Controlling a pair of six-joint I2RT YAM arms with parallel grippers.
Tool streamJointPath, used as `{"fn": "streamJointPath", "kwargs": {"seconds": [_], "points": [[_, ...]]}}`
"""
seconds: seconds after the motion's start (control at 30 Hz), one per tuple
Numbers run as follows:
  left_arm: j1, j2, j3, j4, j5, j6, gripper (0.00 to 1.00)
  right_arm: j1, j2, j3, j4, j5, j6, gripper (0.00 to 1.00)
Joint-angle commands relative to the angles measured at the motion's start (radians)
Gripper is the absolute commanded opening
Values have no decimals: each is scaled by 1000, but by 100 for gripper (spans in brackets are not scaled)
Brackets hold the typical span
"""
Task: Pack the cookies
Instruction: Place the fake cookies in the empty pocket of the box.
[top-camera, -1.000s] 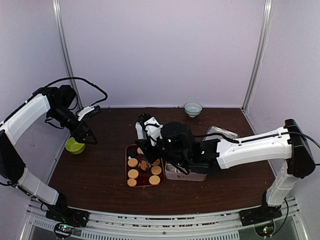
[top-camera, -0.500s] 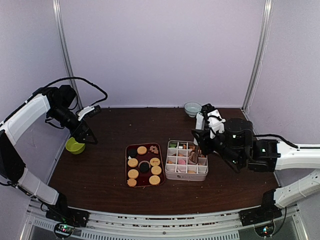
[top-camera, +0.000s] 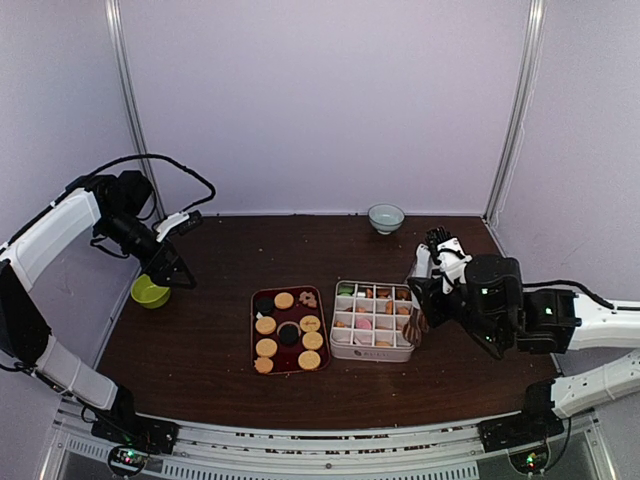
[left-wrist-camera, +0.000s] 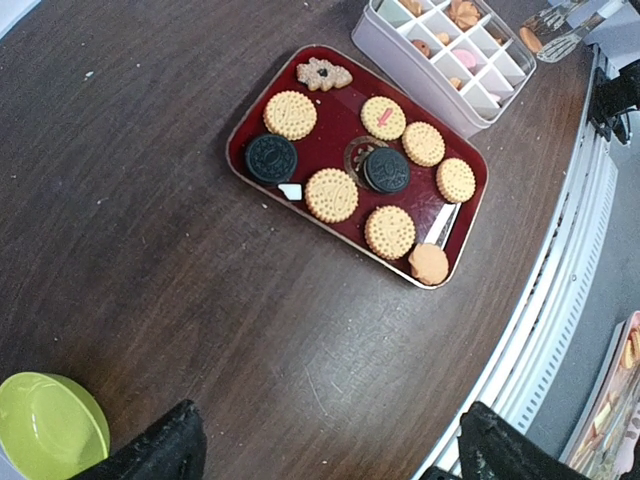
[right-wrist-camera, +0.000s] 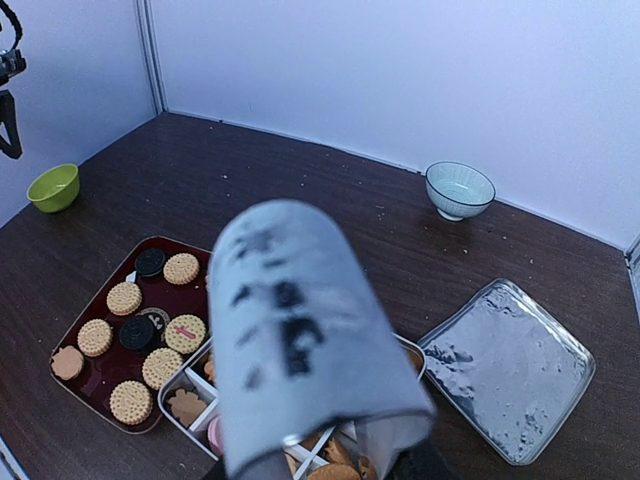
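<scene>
We saw most of the small, mostly round golden-orange cookies lying flat on a dark red rectangular tray at mid desk, w/ two black round ones and a brown irregular one among them, plus an orange flower-shaped one at the tray's near-left corner. Just beside the tray, on its right, stood a white partitioned box, several compartments holding more cookies, incl. a pink one. The right end effector hung at the box's right edge, clenched on metal tongs; in the right wrist view a blurred grey shape hid its fingers. Sth orange sat at the tongs' tip, too small to tell. The left end effector was released, fingers wide apart w/ nothing btwn them, up over the desk's left side near a lime-green round bowl. A pale ceramic bowl sat at the back edge, and a square silver metal lid lay right of the box.
</scene>
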Motion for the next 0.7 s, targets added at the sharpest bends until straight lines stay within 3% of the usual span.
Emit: {"fn": "streamJointPath", "kwargs": {"seconds": [0.0,0.43,0.57,0.67], "points": [[6,-9,-9,29,23,7,90,-2,17,1,18,14,22,15],[7,-16,-12,33,16,8,91,-3,92,5,91,6,26,20],[6,-20,-14,34,13,7,92,-3,88,1,89,3,30,35],[6,-21,-11,33,11,5,93,-3,89,2,84,1,30,40]]}}
